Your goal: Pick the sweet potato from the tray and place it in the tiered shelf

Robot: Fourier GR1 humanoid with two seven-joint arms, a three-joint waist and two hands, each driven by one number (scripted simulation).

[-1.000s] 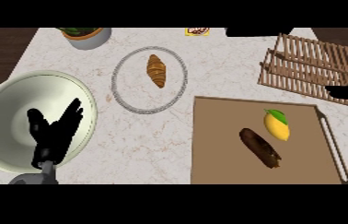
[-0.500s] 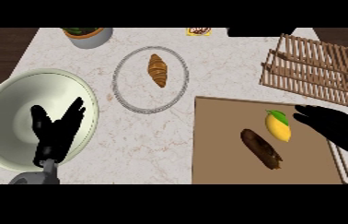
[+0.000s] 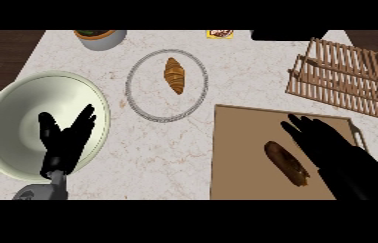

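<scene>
We see our right robot hand (image 3: 328, 146) over the brown tray (image 3: 244, 157), fingers straight and holding nothing, just beside the dark sweet potato (image 3: 287, 162) lying on it. The slatted tiered shelf (image 3: 341, 76) stands beyond. Our left robot hand (image 3: 66, 139) rests open over a pale bowl (image 3: 29, 92) on the counter (image 3: 148, 152).

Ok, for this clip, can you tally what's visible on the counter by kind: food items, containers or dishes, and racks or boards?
Food: 2, the sweet potato and the croissant.
Dishes and containers: 3, the plate, the large bowl and the pot.
Racks and boards: 2, the tray and the tiered shelf.
Total: 7.
</scene>
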